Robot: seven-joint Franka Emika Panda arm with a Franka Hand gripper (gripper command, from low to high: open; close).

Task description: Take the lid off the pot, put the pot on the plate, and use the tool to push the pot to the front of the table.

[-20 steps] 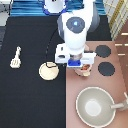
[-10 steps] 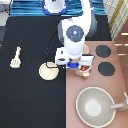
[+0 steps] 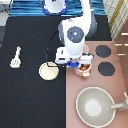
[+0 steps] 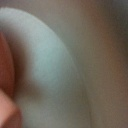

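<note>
The pinkish-tan pot (image 3: pixel 85 68) stands on the stove panel's left edge, and reddish balls show inside it. My gripper (image 3: pixel 73 61) hangs low over the pot's left rim, covering part of it. No lid shows anywhere; it is hidden or out of view. On the black table (image 3: pixel 30 100), just left of the pot, lies the cream plate (image 3: pixel 48 72) with nothing on it. The cream spatula (image 3: pixel 15 58) rests far to the exterior view's left. Close up, the wrist view holds a pale curved surface (image 4: pixel 55 70) with a reddish patch (image 4: pixel 5 95) at its edge.
A large grey long-handled pan (image 3: pixel 95 105) sits on the stove panel (image 3: pixel 117 87) at the exterior view's bottom right. Two black burners (image 3: pixel 103 50) (image 3: pixel 106 68) lie right of the pot. A dark cable loops from the hand toward the plate.
The hand has lowered slightly, low over the pot. Pot, plate and spatula stay where they were.
</note>
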